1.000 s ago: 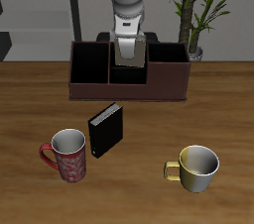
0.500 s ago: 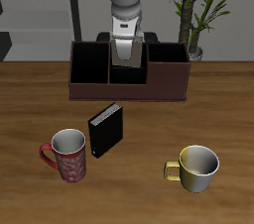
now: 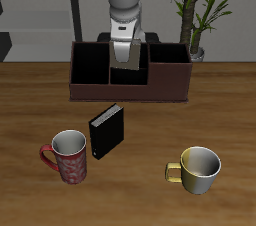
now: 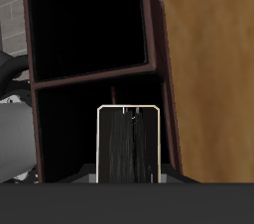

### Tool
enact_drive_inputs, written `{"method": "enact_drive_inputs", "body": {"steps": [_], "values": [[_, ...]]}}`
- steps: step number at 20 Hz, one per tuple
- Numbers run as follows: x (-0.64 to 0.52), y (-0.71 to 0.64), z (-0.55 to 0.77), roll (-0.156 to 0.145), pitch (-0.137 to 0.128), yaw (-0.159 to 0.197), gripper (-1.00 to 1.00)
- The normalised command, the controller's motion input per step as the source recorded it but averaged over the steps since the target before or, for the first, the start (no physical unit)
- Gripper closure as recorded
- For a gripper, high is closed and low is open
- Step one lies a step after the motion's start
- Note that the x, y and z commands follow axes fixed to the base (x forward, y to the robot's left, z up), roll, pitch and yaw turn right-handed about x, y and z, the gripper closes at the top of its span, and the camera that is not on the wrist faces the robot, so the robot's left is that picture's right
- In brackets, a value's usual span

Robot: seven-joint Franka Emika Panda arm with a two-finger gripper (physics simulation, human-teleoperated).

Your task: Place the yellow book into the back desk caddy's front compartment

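The back desk caddy is a long dark reddish-brown box at the table's back. My gripper is shut on the yellow book and holds it upright over the caddy's divided middle section, just above the small front compartment. In the wrist view the book's pale-edged top stands between my fingers, with a dark small cell under it and the caddy's partition walls around it. How deep the book's lower edge sits in the cell is hidden.
A thicker black book stands in front of the caddy. A red patterned mug and a yellow mug sit near the table's front edge. A potted plant stands behind the caddy's end.
My gripper, with the book in it, has shifted slightly sideways over the caddy's middle section. Nothing else has moved.
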Motion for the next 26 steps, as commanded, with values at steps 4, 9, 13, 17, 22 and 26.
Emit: {"method": "enact_drive_inputs", "body": {"steps": [4,9,13,17,22,26], "values": [[0.10,0.03,0.05,0.011,-0.012,-0.001,1.00],[0.02,0.13,0.09,0.041,-0.022,0.021,1.00],[0.00,0.15,-0.03,0.040,0.007,0.009,1.00],[0.04,0.04,-0.16,0.011,0.022,0.011,1.00],[-0.01,-0.07,-0.19,-0.004,0.036,-0.004,1.00],[0.01,-0.09,-0.11,-0.012,0.015,-0.002,1.00]]}}
